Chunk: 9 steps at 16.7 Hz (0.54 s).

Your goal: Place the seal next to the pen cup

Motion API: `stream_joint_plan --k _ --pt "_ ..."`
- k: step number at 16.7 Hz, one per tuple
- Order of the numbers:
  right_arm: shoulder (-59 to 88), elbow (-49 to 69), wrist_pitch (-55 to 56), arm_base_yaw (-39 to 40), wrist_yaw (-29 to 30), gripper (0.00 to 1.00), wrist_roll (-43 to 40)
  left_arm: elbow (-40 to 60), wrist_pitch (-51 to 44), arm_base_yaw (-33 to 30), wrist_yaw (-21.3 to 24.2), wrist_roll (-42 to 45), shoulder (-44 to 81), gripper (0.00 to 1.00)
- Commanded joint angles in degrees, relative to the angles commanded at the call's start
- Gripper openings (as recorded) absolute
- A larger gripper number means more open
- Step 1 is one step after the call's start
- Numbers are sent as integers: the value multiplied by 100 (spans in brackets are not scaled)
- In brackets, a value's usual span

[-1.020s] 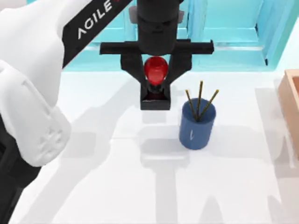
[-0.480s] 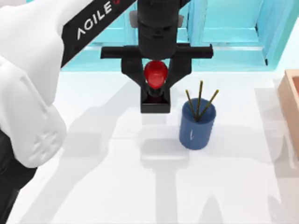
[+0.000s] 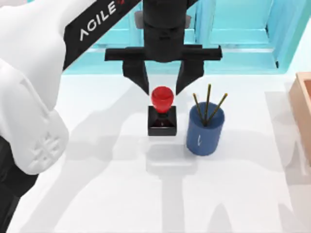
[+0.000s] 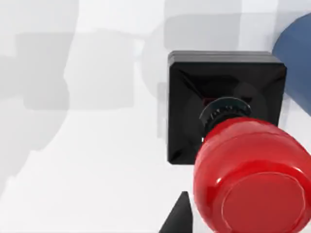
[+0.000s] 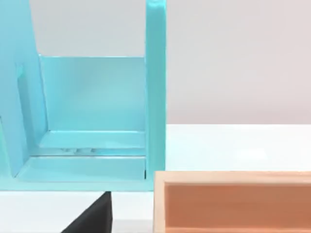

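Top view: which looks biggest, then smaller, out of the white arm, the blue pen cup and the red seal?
1. Left arm, though it is nearest the camera.
2. Pen cup.
3. Seal, slightly smaller.

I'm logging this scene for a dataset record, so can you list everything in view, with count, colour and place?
seal: one, red ball knob on a square black base, upright on the table at centre, just left of the pen cup, apart from it.
pen cup: one, dark blue with a small white mark, right of centre.
pencils: three, yellowish-brown, sticking out of the pen cup.
shelf unit: one, turquoise, along the table's far edge.
wooden box: one, light brown, at the table's right edge.
table: one, white.
left gripper: one, black, open, above the seal's knob, not gripping it.
left arm: one, white, at left.
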Motion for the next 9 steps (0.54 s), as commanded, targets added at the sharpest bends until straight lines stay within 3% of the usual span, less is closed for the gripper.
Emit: stream_joint_plan --k 3,9 --pt "0 0 0 0 0 100 0 0 0 0 0 0 0 98" --pt "0 0 0 0 0 100 0 0 0 0 0 0 0 100"
